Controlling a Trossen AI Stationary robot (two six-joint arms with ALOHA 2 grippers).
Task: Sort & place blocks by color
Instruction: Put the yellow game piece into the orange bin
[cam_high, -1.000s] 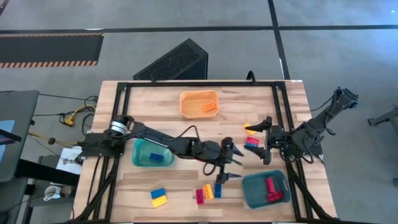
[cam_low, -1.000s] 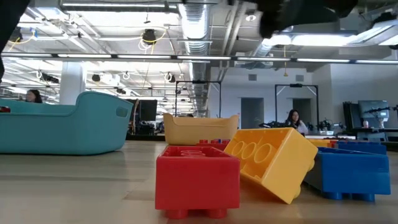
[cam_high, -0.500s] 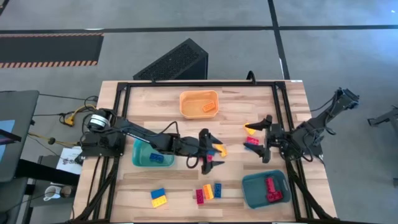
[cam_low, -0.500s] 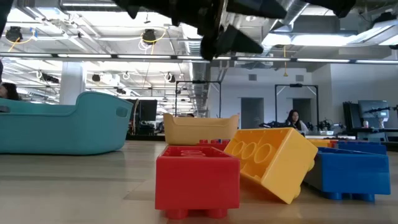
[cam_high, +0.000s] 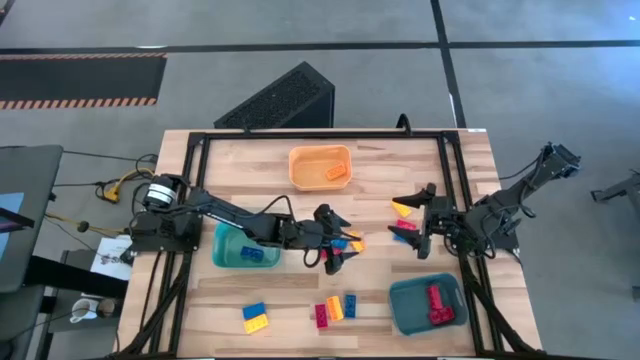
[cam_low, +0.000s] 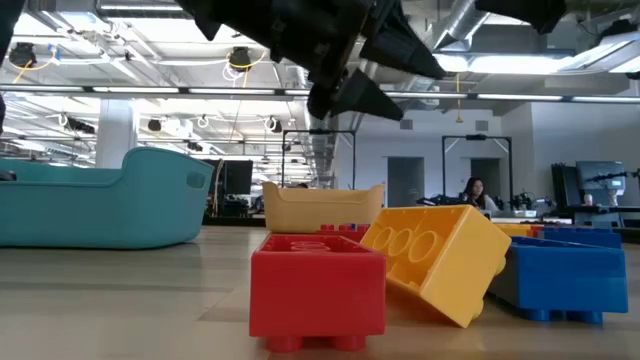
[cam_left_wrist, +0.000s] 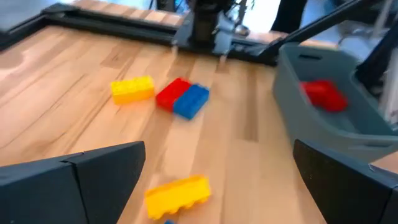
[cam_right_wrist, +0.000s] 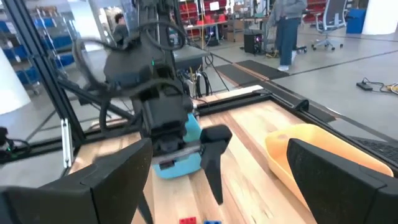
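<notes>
My left gripper (cam_high: 340, 240) (cam_left_wrist: 219, 155) hangs open above the table's middle, fingers on either side of a yellow block (cam_high: 352, 243) (cam_left_wrist: 177, 191) lying flat on the wood, not touching it. In the left wrist view, a yellow block (cam_left_wrist: 132, 89), a red block (cam_left_wrist: 173, 93) and a blue block (cam_left_wrist: 191, 101) lie farther off. My right gripper (cam_high: 410, 225) (cam_right_wrist: 219, 149) waits open at the right, by a yellow block (cam_high: 402, 208) and a red-and-blue pair (cam_high: 405, 228). Several more blocks (cam_high: 335, 308) lie near the near edge; in the low view the yellow one (cam_low: 440, 260) leans on the red one (cam_low: 318, 290).
An orange bin (cam_high: 320, 165) at the far middle holds one block. A teal bin (cam_high: 232, 250) under my left arm holds a blue block. A darker teal bin (cam_high: 410, 310) at the near right holds a red block (cam_high: 438, 303). A blue-and-yellow pair (cam_high: 255, 317) lies near left.
My left gripper has swung from near the dark teal bin toward the table's left and far side, and is still moving slowly over the yellow block at the table's middle. It has stayed open. No block has moved.
</notes>
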